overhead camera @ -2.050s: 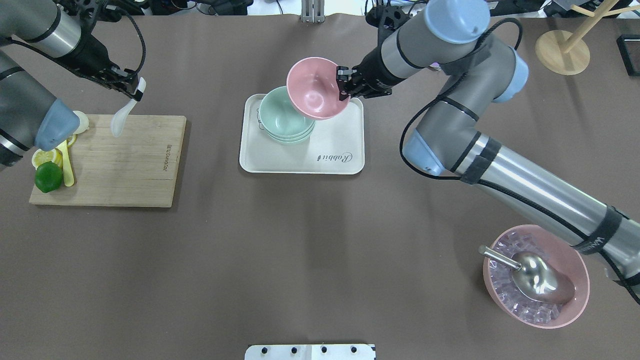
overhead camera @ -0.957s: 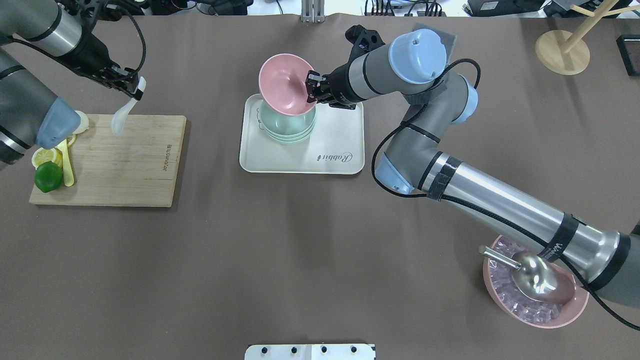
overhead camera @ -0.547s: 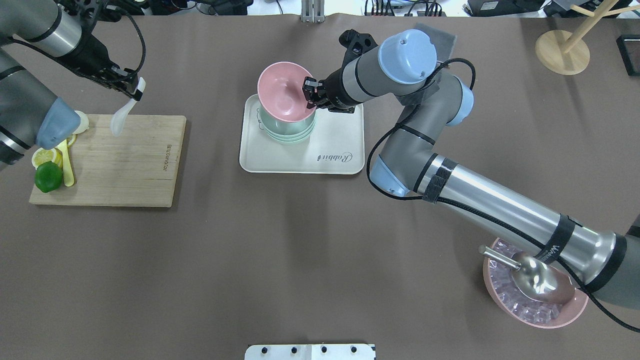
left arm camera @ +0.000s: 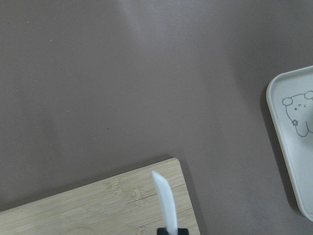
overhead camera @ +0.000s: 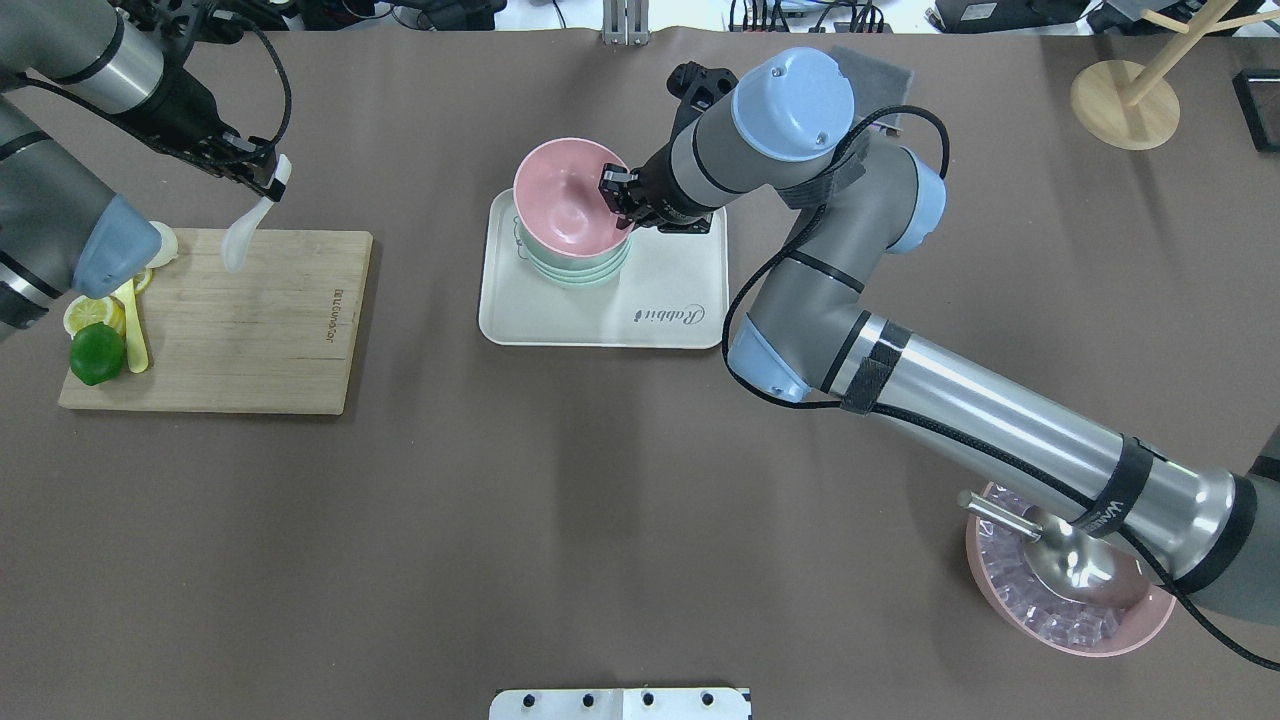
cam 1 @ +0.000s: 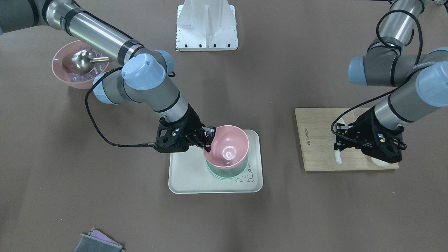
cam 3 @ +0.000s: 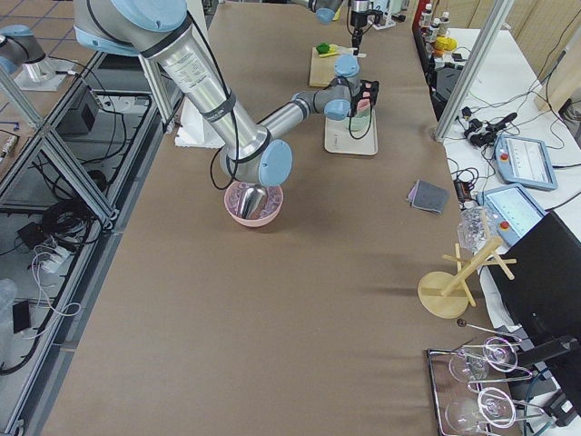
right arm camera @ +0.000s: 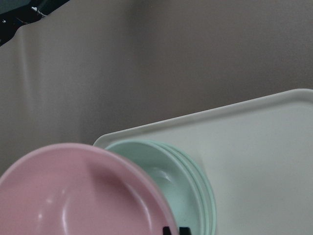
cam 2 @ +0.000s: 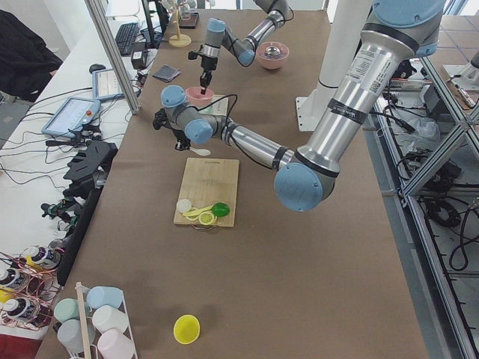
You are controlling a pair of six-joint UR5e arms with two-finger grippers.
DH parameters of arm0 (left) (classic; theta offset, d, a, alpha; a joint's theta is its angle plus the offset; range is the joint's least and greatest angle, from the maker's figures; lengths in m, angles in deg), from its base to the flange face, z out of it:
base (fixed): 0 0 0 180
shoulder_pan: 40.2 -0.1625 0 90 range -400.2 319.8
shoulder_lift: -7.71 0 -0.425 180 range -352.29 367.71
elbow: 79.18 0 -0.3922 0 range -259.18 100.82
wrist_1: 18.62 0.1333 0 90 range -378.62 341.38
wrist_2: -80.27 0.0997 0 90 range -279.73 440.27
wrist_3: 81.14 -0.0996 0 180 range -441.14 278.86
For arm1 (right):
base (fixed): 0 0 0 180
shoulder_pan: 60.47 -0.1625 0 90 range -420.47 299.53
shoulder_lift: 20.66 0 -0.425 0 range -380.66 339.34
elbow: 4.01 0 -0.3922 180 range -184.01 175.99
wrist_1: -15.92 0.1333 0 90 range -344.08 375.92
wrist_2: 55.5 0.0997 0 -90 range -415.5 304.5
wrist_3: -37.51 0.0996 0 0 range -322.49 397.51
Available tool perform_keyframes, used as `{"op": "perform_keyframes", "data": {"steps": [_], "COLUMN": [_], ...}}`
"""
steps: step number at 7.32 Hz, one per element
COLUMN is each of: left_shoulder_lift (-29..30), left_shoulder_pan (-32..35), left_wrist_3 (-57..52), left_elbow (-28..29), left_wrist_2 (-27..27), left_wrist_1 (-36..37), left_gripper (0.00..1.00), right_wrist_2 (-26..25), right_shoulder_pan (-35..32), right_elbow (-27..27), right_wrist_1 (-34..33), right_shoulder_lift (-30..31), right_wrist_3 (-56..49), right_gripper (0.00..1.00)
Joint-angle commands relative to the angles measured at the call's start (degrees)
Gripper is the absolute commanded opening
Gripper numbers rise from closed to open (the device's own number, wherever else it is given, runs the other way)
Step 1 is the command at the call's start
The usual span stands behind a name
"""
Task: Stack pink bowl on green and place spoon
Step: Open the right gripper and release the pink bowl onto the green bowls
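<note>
The pink bowl [overhead camera: 565, 195] sits a little tilted on top of the stack of green bowls [overhead camera: 575, 270] on the white tray [overhead camera: 660, 310]. My right gripper [overhead camera: 615, 195] is shut on the pink bowl's right rim. In the front-facing view the pink bowl [cam 1: 227, 147] covers the green bowls [cam 1: 227, 172]. In the right wrist view the pink bowl [right arm camera: 73, 196] lies over the green bowls [right arm camera: 171, 181]. My left gripper [overhead camera: 270, 180] is shut on the handle of a white spoon [overhead camera: 243, 235], held above the far edge of the cutting board [overhead camera: 260, 320].
A lime [overhead camera: 97, 353], lemon slices and a yellow spoon lie at the board's left end. A pink bowl of ice with a metal scoop [overhead camera: 1070, 610] stands at the near right under my right arm. A wooden stand [overhead camera: 1125, 105] is at the far right.
My right gripper has carried the pink bowl left and down onto the green stack. The left arm and spoon have not moved.
</note>
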Motion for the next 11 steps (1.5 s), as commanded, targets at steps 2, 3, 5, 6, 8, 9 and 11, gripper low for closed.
{"op": "perform_keyframes", "data": {"steps": [2, 3, 5, 6, 8, 9, 11], "left_shoulder_lift": [-0.07, -0.07, -0.07, -0.07, -0.07, -0.07, -0.07], "left_shoulder_pan": [0.0, 0.0, 0.0, 0.0, 0.0, 0.0, 0.0], "left_wrist_3": [0.0, 0.0, 0.0, 0.0, -0.09, -0.09, -0.09], "left_elbow": [0.12, 0.12, 0.2, 0.21, 0.64, 0.82, 0.82], "left_wrist_2": [0.0, 0.0, 0.0, 0.0, 0.0, 0.0, 0.0], "left_wrist_1": [-0.05, -0.05, -0.05, -0.14, -0.4, -0.4, -0.49], "left_gripper": [0.0, 0.0, 0.0, 0.0, 0.0, 0.0, 0.0], "right_wrist_2": [-0.23, -0.23, -0.32, -0.32, -1.11, -2.07, -3.48], "right_shoulder_pan": [0.66, 0.66, 0.57, 0.57, 0.48, 0.48, 0.48], "right_elbow": [0.11, 0.11, 0.11, 0.11, 0.11, 0.03, 0.11], "right_wrist_1": [-0.24, -0.24, -0.24, -0.24, -0.16, -0.07, -0.07], "right_shoulder_lift": [0.15, 0.15, -0.02, -0.02, -0.11, -0.11, -0.46], "right_wrist_3": [-0.26, -0.26, 0.26, 0.52, 0.61, 1.92, 2.64], "right_gripper": [0.0, 0.0, 0.0, 0.04, 0.14, 0.18, 0.33]}}
